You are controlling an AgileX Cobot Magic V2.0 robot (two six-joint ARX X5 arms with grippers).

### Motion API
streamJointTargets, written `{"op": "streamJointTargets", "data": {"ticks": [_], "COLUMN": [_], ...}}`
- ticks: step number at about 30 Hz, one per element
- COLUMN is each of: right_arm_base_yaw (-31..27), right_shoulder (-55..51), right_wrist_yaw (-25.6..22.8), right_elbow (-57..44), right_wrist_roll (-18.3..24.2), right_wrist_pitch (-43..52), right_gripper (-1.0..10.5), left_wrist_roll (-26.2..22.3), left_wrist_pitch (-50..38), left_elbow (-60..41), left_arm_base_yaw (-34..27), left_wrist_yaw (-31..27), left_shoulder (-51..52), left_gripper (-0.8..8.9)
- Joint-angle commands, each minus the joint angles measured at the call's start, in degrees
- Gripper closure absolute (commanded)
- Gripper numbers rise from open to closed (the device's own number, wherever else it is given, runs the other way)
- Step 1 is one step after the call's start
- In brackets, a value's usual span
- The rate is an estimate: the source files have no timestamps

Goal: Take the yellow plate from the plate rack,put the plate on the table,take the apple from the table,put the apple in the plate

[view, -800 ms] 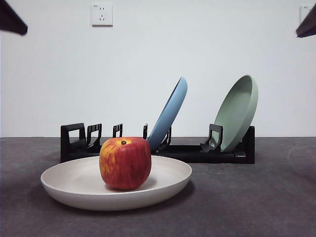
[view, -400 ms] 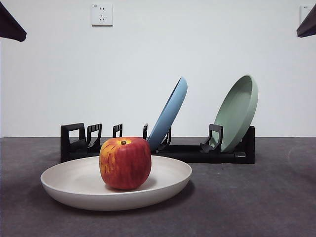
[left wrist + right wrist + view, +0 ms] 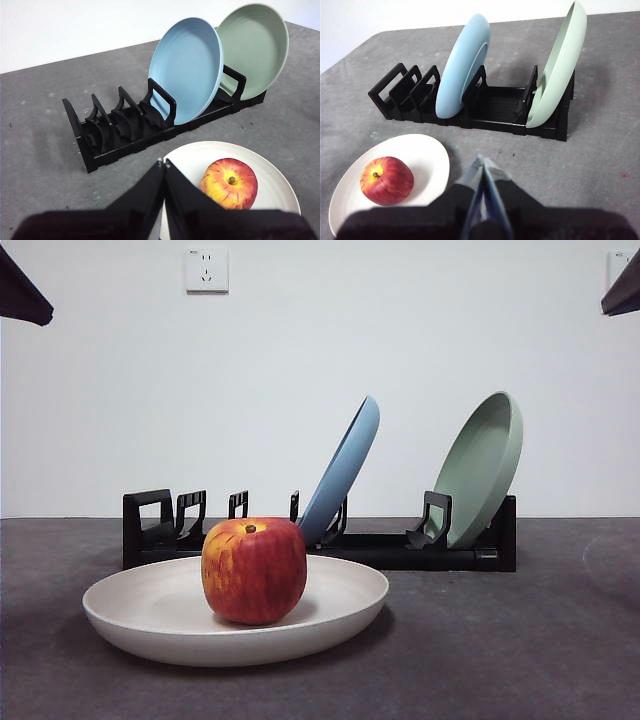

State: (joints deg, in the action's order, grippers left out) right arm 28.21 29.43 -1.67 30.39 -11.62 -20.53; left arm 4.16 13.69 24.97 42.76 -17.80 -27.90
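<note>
No brand, label or readable writing shows on any object; the only wall fittings are a white socket (image 3: 206, 270) and a second white one cut off at the right edge, seen in the front view alone. The yellow plate (image 3: 150, 615), pale cream in colour, lies flat on the table (image 3: 520, 640) in front of the plate rack (image 3: 150, 530), and the apple (image 3: 254, 570) sits upright in it, stem up, a little off the plate's middle. The rack holds two more plates on edge: a light blue plate (image 3: 345, 470) near the rack's middle and a sage green plate (image 3: 482, 468) at one end, both leaning the same way; the slots at the looped-handle end stand bare. The front view shows the arms only as dark tips at the two top corners, well above the table. The wrist views show more: the left gripper (image 3: 163, 164) hangs above the near edge of the cream plate with its jaws pressed together and nothing between them, and the right gripper (image 3: 483, 162) hangs over bare table beside the plate, its jaws likewise closed on nothing. The left wrist view looks into the faces of both racked plates, while the right wrist view sees them nearly edge-on.
</note>
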Motion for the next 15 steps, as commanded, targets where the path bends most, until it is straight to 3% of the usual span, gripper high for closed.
{"op": "streamJointTargets", "data": {"ticks": [1, 6, 15], "right_arm_base_yaw": [-0.02, -0.04, -0.02], "right_shoulder": [-0.07, -0.09, -0.09], "right_wrist_yaw": [-0.22, -0.22, -0.22], "right_elbow": [-0.55, -0.55, -0.55], "right_wrist_roll": [-0.52, -0.52, -0.52], "right_wrist_pitch": [0.37, 0.35, 0.37], "right_gripper": [9.5, 9.5, 9.5], "left_wrist_roll": [-1.55, -1.49, -3.93], "left_wrist_pitch": [0.74, 2.43, -0.04], "left_elbow": [-0.15, -0.2, -4.98], "left_arm_base_yaw": [-0.57, -6.19, -28.04], "left_wrist_yaw": [-0.5, 2.29, 11.19], "left_shoulder": [1.03, 6.62, 15.76], "left_gripper": [8.17, 8.17, 8.17]}}
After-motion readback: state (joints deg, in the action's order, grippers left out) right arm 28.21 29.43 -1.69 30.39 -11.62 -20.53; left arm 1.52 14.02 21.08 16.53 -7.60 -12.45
